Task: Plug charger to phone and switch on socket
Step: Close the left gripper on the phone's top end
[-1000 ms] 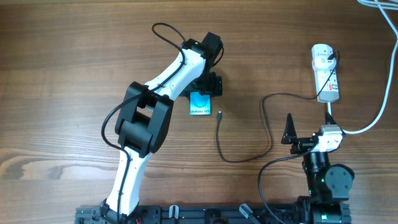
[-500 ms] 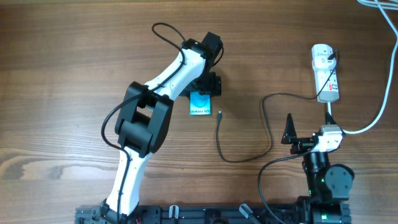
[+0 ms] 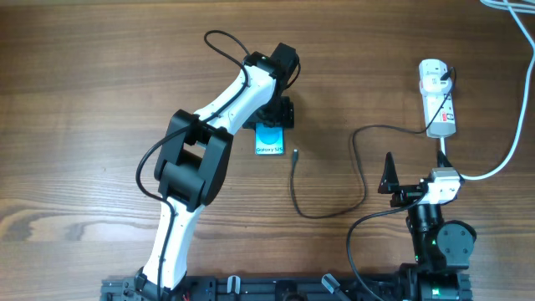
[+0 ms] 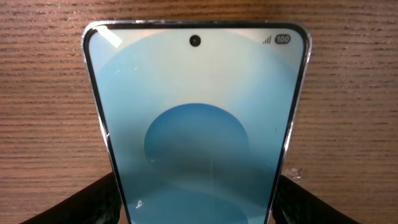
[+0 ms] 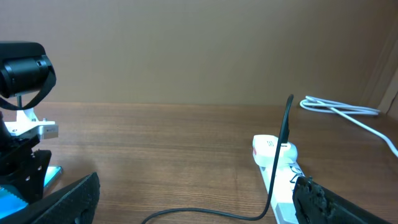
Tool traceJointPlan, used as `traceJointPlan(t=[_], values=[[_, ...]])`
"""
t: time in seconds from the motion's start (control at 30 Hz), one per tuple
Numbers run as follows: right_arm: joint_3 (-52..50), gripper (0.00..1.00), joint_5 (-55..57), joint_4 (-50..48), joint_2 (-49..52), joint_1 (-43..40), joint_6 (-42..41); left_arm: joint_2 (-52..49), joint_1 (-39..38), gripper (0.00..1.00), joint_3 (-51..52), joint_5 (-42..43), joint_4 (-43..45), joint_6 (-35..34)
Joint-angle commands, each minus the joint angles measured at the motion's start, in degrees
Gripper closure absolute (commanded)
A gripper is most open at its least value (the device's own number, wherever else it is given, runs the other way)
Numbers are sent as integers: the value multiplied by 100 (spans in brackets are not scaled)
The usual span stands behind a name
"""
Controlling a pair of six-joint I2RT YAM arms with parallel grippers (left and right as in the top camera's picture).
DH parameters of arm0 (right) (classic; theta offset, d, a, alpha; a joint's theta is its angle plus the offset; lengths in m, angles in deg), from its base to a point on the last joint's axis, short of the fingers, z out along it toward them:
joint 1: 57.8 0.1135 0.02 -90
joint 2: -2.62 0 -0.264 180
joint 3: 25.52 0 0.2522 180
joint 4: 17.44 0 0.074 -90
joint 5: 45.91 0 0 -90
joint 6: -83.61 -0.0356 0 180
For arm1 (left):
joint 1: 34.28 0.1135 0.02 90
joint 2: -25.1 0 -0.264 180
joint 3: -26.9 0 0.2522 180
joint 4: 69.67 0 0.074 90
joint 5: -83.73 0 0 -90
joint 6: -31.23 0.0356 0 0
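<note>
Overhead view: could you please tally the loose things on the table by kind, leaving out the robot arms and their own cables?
phone: 1
power strip: 1
thin black charger cable: 1
thick white cord: 1
Total: 4

Phone (image 3: pixel 268 140) lies flat mid-bench (image 3: pixel 100 84), with the left end effector (image 3: pixel 276 117) straddling its far end. Charger (image 3: pixel 292 182) tip sits just right of the phone, and the cable loops right toward the socket (image 3: pixel 437 104) at the far right. Right end effector (image 3: pixel 393 180) sits in front of the socket.
</note>
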Motion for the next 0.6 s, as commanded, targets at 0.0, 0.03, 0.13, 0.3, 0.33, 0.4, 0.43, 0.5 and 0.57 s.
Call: traceJointPlan(t=[0.0, 0.03, 0.13, 0.3, 0.33, 0.4, 0.43, 0.5, 0.57], values=[[-7, 0, 94, -17, -26, -13, 68, -120, 31, 22, 48, 107, 17, 28], [-7, 0, 94, -20, -26, -13, 68, -120, 31, 23, 48, 107, 20, 28], [-7, 0, 94, -20, -26, -13, 70, -118, 31, 23, 48, 107, 20, 28], [-7, 0, 94, -20, -26, -13, 68, -114, 31, 22, 28, 109, 13, -15], [-7, 0, 94, -17, -26, -13, 70, -101, 31, 23, 26, 111, 15, -17], [-7, 0, 94, -17, -26, -13, 68, -72, 31, 23, 26, 111, 17, -17], [-7, 0, 94, -20, -26, -13, 68, -59, 31, 24, 26, 111, 17, -17], [-7, 0, 94, -17, -26, -13, 66, -13, 31, 24, 26, 111, 15, -17], [-7, 0, 94, -20, -26, -13, 68, 37, 31, 25, 26, 111, 17, -17]])
